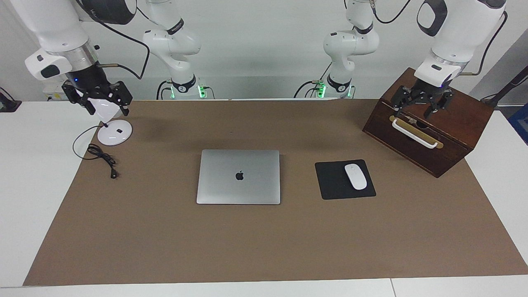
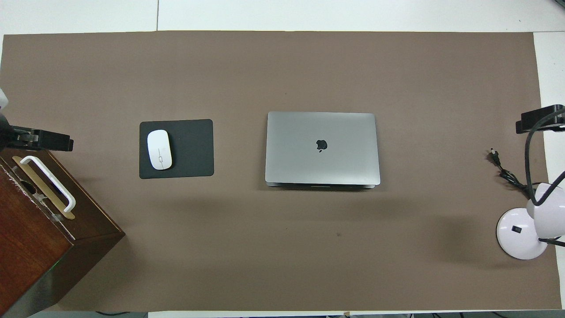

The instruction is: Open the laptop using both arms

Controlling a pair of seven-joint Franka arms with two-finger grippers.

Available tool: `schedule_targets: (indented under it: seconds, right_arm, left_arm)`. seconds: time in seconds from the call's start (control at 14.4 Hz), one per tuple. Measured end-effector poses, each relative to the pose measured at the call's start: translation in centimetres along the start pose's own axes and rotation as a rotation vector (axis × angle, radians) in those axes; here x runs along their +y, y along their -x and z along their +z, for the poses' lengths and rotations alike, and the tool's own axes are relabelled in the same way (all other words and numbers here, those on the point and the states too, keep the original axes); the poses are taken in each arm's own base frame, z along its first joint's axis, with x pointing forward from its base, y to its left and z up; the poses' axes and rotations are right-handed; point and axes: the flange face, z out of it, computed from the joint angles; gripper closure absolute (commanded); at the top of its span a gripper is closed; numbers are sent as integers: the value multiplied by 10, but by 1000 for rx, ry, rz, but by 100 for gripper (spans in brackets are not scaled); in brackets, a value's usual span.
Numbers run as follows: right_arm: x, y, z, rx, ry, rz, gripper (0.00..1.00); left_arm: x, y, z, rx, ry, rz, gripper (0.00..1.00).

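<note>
In the facing view you have the thin silver-grey laptop (image 1: pixel 238 177) lying closed mid-table beside the black mouse pad (image 1: pixel 345 179); the left gripper (image 1: pixel 421 108) hangs spread-fingered over the brown wooden box (image 1: pixel 429 123), the right gripper (image 1: pixel 99 104) over the white lamp base (image 1: pixel 114 132), fingers also spread. From overhead, the lid is still flat, so all the opening remains.

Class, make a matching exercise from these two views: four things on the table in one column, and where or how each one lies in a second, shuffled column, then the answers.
1. laptop
2. white mouse
3. wooden box
4. desk lamp

A. under the right gripper
B. on the black mouse pad
C. closed, mid-table
D. under the left gripper

Pairs: 1-C, 2-B, 3-D, 4-A
</note>
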Motion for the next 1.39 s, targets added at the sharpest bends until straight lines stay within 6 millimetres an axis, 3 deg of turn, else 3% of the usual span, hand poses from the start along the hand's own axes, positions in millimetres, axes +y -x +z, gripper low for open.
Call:
schedule_targets:
  seconds: [1.04, 1.39]
  right_arm:
    - [6, -3, 0, 28, 1, 11, 0]
    - [13, -21, 21, 132, 5, 21, 0]
  left_arm:
    - [14, -2, 0, 4, 0, 27, 0]
    - [14, -2, 1, 4, 0, 27, 0]
